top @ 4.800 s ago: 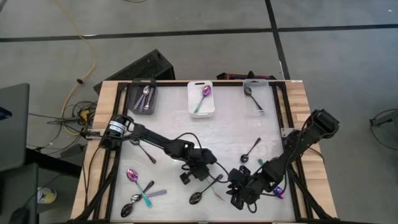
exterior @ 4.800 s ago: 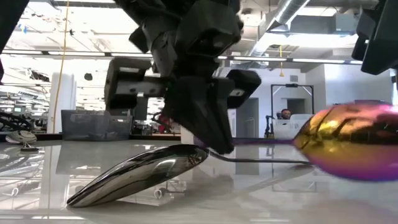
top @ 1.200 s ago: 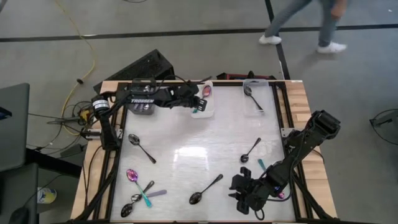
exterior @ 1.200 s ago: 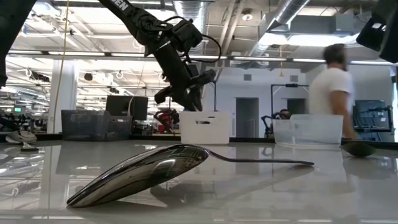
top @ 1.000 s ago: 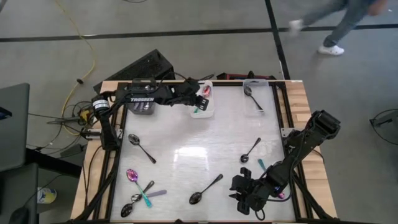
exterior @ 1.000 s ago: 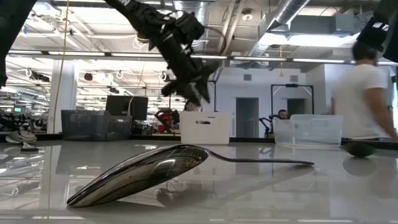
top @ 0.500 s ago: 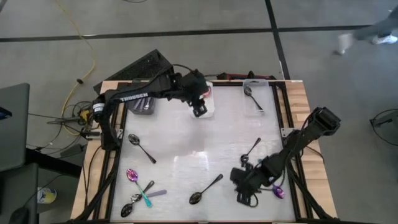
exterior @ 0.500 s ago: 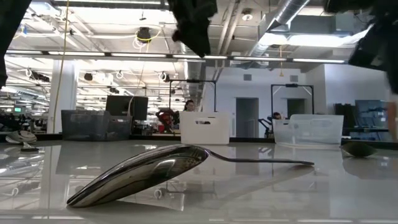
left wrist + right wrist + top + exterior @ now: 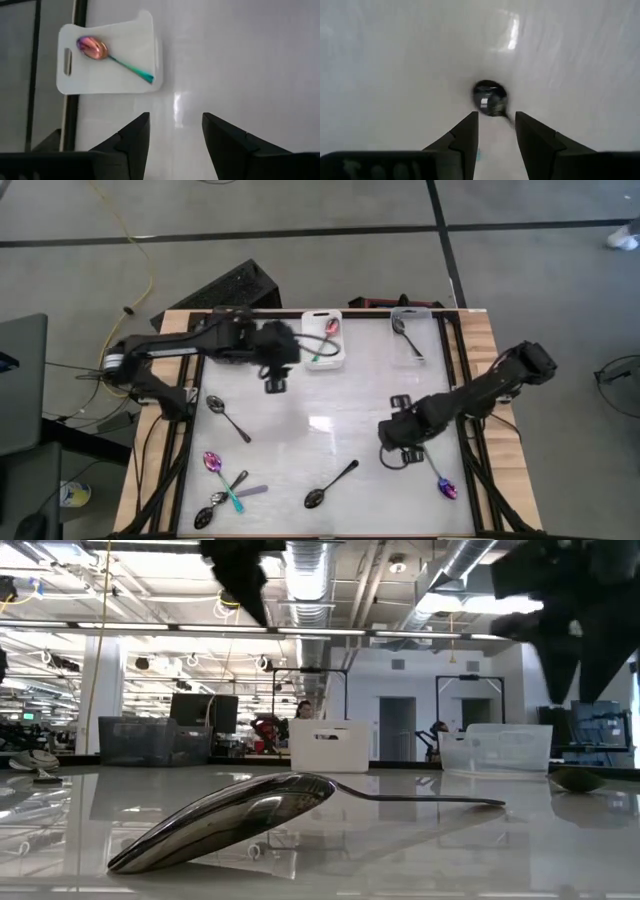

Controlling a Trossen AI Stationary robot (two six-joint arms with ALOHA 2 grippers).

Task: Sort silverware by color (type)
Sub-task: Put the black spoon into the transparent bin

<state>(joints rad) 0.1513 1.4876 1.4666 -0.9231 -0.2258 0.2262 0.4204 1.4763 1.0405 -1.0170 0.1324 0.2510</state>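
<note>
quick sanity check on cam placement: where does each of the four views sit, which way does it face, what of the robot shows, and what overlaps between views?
High view: overhead, straight down on the table; both arms, left gripper, right gripper.
Low view: table height, level into the room; black spoon close up, arms dark at top.
Left wrist view: above the table, looking down past its open fingers at the white bin holding an iridescent spoon.
Right wrist view: down past its fingers at a black spoon bowl.
Shared: the white bin shows in the high, low and left wrist views.
</note>
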